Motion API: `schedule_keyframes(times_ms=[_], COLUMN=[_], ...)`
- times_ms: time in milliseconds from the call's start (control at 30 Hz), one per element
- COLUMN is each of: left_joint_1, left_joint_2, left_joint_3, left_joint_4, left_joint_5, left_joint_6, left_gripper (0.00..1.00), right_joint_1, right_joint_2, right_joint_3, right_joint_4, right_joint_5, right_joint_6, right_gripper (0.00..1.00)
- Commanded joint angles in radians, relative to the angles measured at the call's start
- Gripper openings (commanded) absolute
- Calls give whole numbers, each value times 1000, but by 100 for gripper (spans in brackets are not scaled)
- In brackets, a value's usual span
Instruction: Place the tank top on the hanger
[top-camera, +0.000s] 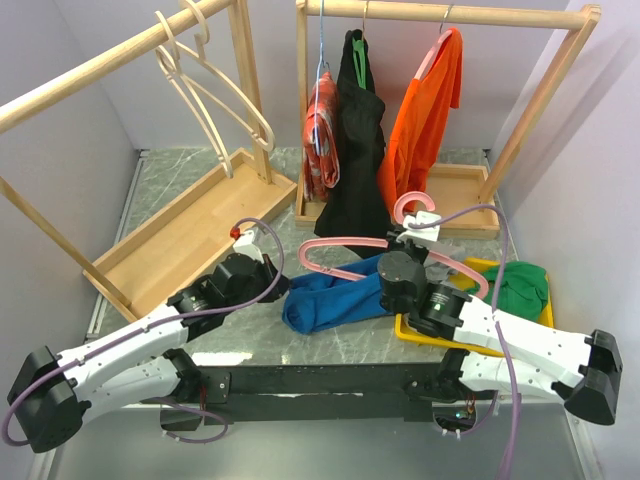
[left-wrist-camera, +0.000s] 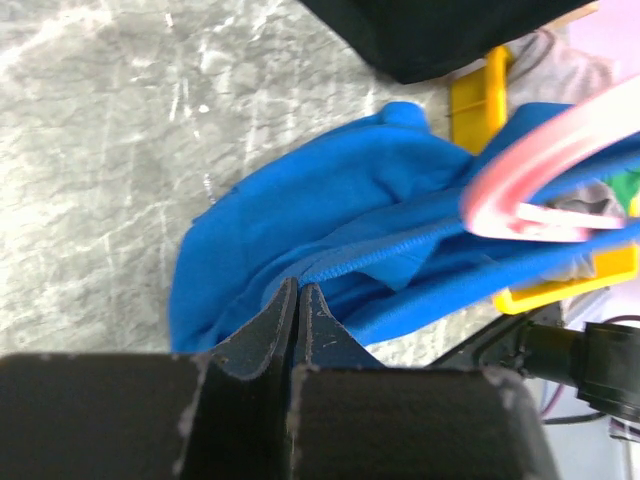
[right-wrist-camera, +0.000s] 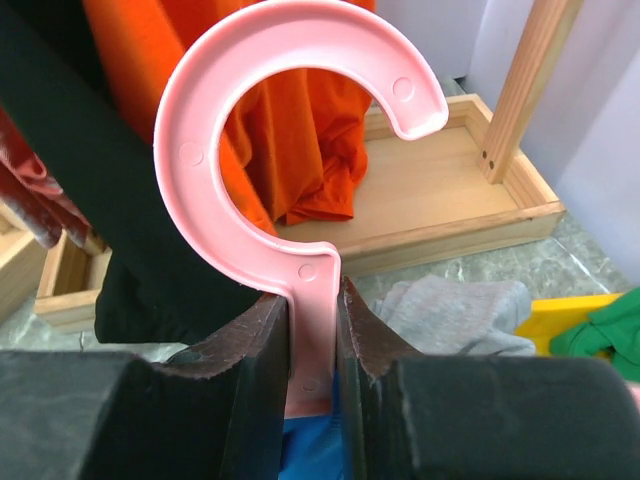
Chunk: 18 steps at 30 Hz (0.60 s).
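While the right end effector clamps the hanger by its neck at the tank top, the left end effector holds the top's edge up off the tabletop. Threading seems started, so the hanger needs working further in next.

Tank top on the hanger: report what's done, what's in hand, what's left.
Done: the right gripper is shut on the stem of the thin pink plastic hanger, its lower bar started into the garment. In hand: the left gripper, shut, holds up the edge of the crumpled royal-blue fabric tank top. Left: working the hanger's arms into the top, which is not fully on yet.
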Motion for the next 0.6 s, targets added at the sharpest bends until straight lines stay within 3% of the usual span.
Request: schedule_keyframes(times_ms=[0,567], left_joint_1=[12,26], left_joint_2=[16,77], left_joint_3=[35,350], left_joint_4=[-19,-193], left_joint_5=[-13,-48], left_joint_6=[36,164], left_gripper=[1,1], right_joint_1=[0,47], right_joint_2=[-42,-17], right_joint_3=[-9,-5], right_joint_4=[12,60], right_joint_5=[78,77], right_joint_6=[-6,-16], right_gripper=[0,0])
